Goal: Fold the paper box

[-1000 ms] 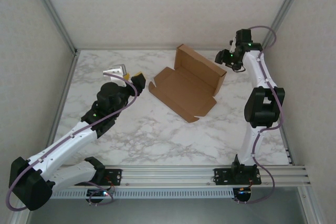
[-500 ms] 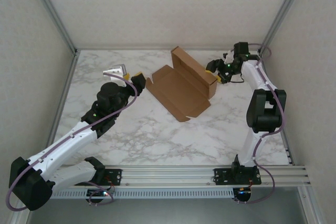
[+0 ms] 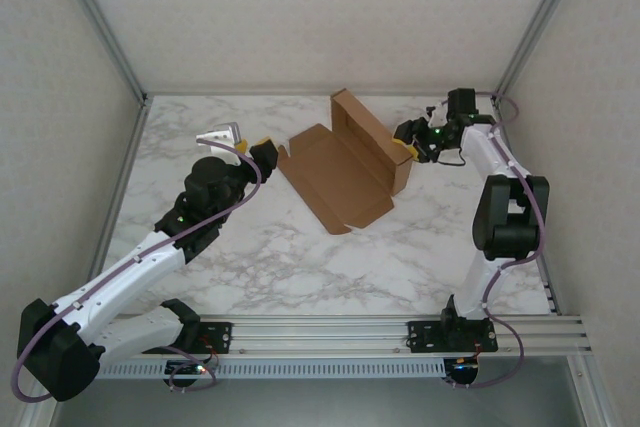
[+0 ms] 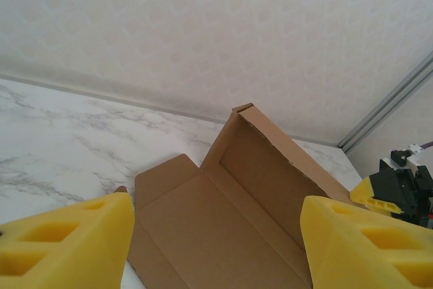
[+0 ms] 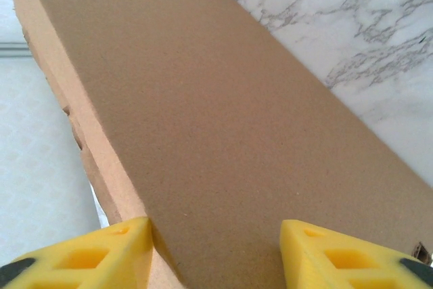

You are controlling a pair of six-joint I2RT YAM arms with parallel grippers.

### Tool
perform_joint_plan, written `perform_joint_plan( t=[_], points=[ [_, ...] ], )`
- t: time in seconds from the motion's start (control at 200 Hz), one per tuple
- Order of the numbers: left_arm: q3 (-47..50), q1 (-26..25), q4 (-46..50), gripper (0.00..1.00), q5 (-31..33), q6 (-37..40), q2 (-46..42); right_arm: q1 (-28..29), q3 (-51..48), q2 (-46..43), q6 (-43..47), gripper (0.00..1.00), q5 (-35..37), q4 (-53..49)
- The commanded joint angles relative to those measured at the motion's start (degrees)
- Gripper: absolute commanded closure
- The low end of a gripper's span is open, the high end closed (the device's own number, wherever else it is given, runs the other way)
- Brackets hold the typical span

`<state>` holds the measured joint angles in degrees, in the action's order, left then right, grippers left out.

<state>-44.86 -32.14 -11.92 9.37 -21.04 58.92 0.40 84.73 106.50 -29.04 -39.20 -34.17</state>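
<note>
The paper box lies unfolded at mid-table, a brown cardboard sheet with its flat panel on the marble and one long wall standing along the far-right side. My right gripper is at the right end of that wall, on its outer face. In the right wrist view the outer face of the box runs between the yellow fingers of the right gripper, which stand apart and open. My left gripper hovers just left of the box, open. Its view looks over the inside of the box between the wide-set fingers of the left gripper.
The marble table is boxed in by white walls with aluminium posts at the back corners. A metal rail carrying both arm bases runs along the near edge. There is bare table in front of the box.
My right gripper came down and left against the box's standing wall, and the box slid and turned a little leftward. Its jaws narrowed somewhat. The left arm stayed still.
</note>
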Motion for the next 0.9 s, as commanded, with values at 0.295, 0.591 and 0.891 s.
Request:
perform_joint_plan(
  t=[0.295, 0.591, 0.891],
  points=[
    [0.4, 0.6, -0.9, 0.33, 1.2, 0.3, -1.1, -5.7, -12.6, -0.8, -9.7, 0.55, -3.7, 9.1],
    [-0.5, 0.6, -0.3, 0.34, 3.9, 0.6, -3.9, -7.9, -17.8, -2.8, -9.6, 0.57, -0.3, 10.1],
    [-3.5, 0.6, 1.5, 0.34, 7.7, 0.6, -7.9, -8.6, -23.1, -4.3, -10.5, 0.58, 3.6, 12.8]
  ],
)
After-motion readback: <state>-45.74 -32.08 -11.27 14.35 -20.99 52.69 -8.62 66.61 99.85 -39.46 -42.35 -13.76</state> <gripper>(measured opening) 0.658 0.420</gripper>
